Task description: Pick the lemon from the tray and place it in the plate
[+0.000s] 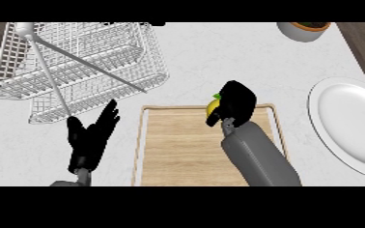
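Curling over the lemon [212,107], the fingers [216,118] of the right hand [235,102] grasp the fruit above the far edge of the wooden tray [175,149]. White plate [342,118] lies well apart to the right on the pale surface [214,58], nothing standing between. Left hand [91,137] rests beside the tray, fingers straight and released, near a wire rack [85,63]; a potted plant [305,29] sits far back.
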`<action>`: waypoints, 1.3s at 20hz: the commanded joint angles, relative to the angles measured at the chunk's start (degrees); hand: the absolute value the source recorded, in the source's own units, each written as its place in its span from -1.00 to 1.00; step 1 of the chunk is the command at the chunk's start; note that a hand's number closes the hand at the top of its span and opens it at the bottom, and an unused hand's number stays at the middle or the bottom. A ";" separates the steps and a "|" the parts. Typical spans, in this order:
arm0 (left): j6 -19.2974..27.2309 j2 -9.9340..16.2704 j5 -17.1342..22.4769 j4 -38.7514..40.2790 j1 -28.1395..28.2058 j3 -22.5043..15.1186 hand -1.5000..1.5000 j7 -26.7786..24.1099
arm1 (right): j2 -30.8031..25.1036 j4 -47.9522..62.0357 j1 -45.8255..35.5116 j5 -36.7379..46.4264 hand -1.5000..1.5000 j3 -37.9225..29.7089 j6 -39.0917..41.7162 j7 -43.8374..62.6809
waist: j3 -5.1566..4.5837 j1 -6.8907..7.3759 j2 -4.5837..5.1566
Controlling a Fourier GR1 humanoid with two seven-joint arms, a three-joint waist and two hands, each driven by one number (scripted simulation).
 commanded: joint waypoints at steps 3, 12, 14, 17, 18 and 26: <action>0.93 -1.12 -0.90 -0.52 0.58 -1.13 0.00 0.08 | -1.75 6.64 -9.22 13.88 1.00 -6.68 -15.77 8.46 | -0.01 0.78 0.11; -0.28 0.65 -0.04 -0.14 0.53 0.35 0.00 1.02 | -0.98 6.01 -13.11 31.47 1.00 -15.84 -24.58 16.50 | 0.00 -0.55 -0.25; -0.06 0.10 0.25 0.26 0.10 0.78 0.00 0.18 | -2.65 2.38 -11.92 33.01 1.00 -19.02 -26.95 14.89 | 0.00 -2.09 -0.55; 0.76 0.98 -0.08 -0.66 -1.24 1.51 0.00 2.10 | -1.74 1.23 -10.35 36.17 1.00 -23.45 -30.03 14.81 | 0.09 -1.97 -0.34; 0.92 0.07 -0.04 -1.34 -0.36 0.68 0.00 2.17 | -1.75 0.62 -8.92 37.11 1.00 -24.85 -32.12 14.17 | 0.11 -1.81 -0.35; -0.96 0.47 0.81 -1.95 3.00 1.07 0.00 -0.71 | -2.94 -5.70 3.72 40.90 1.00 -36.19 -42.29 5.20 | 0.05 -1.87 -0.47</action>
